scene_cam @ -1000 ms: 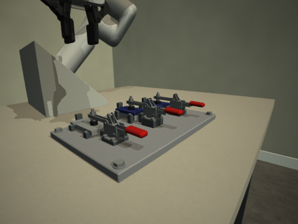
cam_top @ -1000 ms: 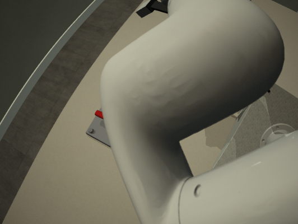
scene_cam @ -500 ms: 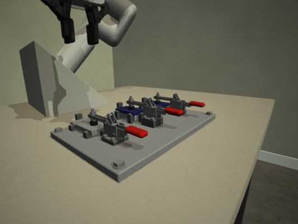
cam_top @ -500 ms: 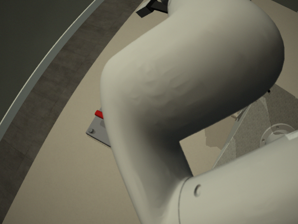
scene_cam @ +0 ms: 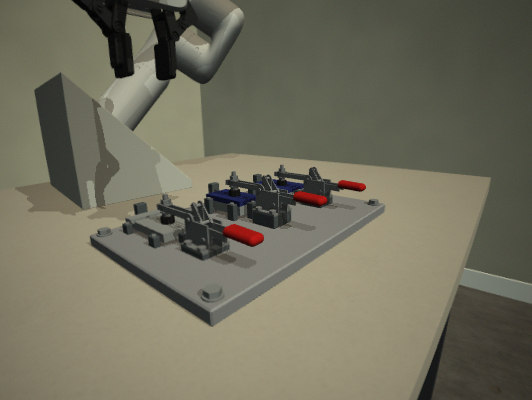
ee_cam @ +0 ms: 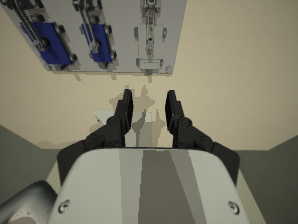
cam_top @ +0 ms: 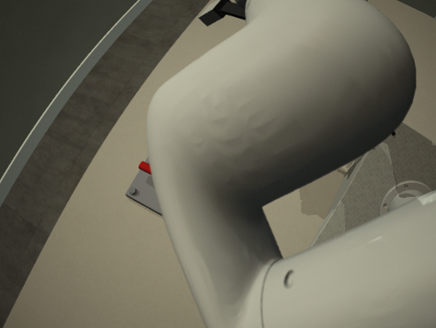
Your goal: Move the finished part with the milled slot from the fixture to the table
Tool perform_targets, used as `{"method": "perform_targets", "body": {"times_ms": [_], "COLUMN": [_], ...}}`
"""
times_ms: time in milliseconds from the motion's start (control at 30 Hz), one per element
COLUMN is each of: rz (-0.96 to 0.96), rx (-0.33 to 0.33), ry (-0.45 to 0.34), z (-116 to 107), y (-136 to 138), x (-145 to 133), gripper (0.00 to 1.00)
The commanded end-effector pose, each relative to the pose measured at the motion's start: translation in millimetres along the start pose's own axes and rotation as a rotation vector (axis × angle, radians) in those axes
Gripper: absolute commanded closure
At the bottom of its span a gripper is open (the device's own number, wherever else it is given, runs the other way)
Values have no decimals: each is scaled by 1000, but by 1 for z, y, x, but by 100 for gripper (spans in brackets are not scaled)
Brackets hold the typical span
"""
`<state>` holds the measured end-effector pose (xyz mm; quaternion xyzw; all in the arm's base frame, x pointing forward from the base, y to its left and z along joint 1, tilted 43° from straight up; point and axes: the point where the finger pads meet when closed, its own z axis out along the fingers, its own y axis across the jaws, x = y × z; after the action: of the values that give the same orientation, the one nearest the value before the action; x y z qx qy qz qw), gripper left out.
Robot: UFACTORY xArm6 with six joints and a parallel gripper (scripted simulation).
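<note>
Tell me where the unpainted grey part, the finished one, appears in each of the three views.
Top: not visible; the arm covers all but one corner of the fixture plate.
Exterior: the grey part lies in the nearest nest, at the plate's left end.
Wrist: it sits in the rightmost nest, near the top edge, ahead of the open, empty gripper.
Shared landmark: the fixture plate, seen in all three views.
</note>
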<state>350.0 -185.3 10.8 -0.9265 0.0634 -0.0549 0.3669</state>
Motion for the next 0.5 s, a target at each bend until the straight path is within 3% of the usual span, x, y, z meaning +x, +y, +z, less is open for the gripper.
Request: {"method": "perform_targets", "body": {"times_ms": [0, 300, 467], "rz": [-1, -1, -1], "rx": [-2, -2, -2], "ry": [3, 3, 3], "z": [-1, 19, 42], "y": [0, 1, 1], "x": [1, 1, 1], "gripper": [53, 53, 53]}}
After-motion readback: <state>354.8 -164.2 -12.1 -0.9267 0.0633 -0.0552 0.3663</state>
